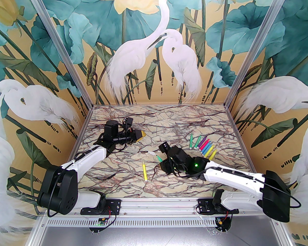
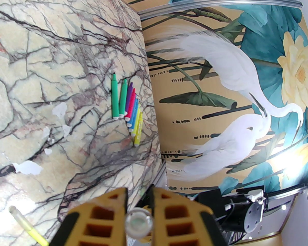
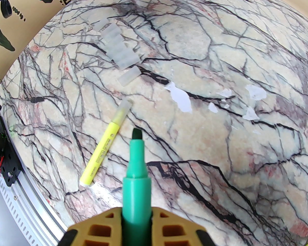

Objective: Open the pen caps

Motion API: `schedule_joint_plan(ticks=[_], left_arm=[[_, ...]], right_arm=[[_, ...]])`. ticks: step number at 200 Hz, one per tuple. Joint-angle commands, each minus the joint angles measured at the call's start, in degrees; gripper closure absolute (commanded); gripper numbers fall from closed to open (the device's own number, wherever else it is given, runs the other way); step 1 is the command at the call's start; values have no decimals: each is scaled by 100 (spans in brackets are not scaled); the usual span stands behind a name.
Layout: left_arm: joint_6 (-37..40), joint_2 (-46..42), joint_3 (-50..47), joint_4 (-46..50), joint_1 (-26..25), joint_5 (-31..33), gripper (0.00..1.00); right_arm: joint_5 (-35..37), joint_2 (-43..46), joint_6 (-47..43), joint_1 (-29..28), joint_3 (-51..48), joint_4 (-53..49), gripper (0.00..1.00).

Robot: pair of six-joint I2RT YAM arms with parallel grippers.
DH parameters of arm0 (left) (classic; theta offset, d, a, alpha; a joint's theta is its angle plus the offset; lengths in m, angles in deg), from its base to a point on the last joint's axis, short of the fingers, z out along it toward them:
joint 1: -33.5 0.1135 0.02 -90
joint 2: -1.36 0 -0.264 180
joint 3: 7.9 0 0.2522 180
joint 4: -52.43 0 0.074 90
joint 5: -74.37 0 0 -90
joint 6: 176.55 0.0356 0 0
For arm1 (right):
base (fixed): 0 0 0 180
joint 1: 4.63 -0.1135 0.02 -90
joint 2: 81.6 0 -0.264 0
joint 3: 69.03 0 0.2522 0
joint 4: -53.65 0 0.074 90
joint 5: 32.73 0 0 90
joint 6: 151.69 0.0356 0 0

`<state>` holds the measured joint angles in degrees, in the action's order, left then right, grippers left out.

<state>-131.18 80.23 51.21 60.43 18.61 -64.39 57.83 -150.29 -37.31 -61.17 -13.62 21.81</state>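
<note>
Here we are over the marble desk (image 1: 169,122), and the right end effector (image 3: 137,210) is clamped on the green pen (image 3: 136,168). The barrel is pinched between both yellow fingers, with the bare dark nib pointing to 12 o'clock in the wrist view.

Over at the left end effector (image 2: 140,196), we see the fingers closed in on a clear cap (image 2: 139,223), seen end-on (a small glassy disc between the pads). The view is tight there, so we'd say it looks gripped rather than swear to it. From above, the left end effector sits at about 11 o'clock from the right one, and the two are apart.

The yellow pen (image 3: 102,152) lies flat on the desk at 9 o'clock of the green pen, near it but not touching, with its translucent cap (image 3: 124,109) on. Past it, at 11 o'clock in the right wrist view, a row of loose caps (image 3: 118,46) lies side by side, with a lone cap (image 3: 129,75) just beside the row's near end.

In the top view, a fan of pens (image 1: 202,145) in green, purple, pink, blue and yellow rests at 2 o'clock from the right end effector, tapered tips pointing away from the arms.
</note>
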Motion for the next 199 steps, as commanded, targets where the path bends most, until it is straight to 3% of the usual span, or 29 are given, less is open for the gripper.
schedule_joint_plan(ticks=[1, 37, 72, 141, 199], left_arm=[[675, -44, 326, 884, -20, 444, 100], [1764, -170, 748, 2576, -131, 1234, 100], [2463, -34, 1143, 3599, -553, 2111, 100], [3077, 735, 1712, 4527, -1183, 3187, 100], [3361, 1145, 1794, 4729, -1467, 3718, 100]], right_arm=[[539, 284, 200, 56, -118, -259, 94], [1093, 630, 527, 474, -217, -615, 94], [1563, 1050, 816, 904, -323, -944, 93], [2177, 1655, 1308, 1755, -548, -1584, 91], [2230, 2135, 1769, 2981, -933, -1914, 91]])
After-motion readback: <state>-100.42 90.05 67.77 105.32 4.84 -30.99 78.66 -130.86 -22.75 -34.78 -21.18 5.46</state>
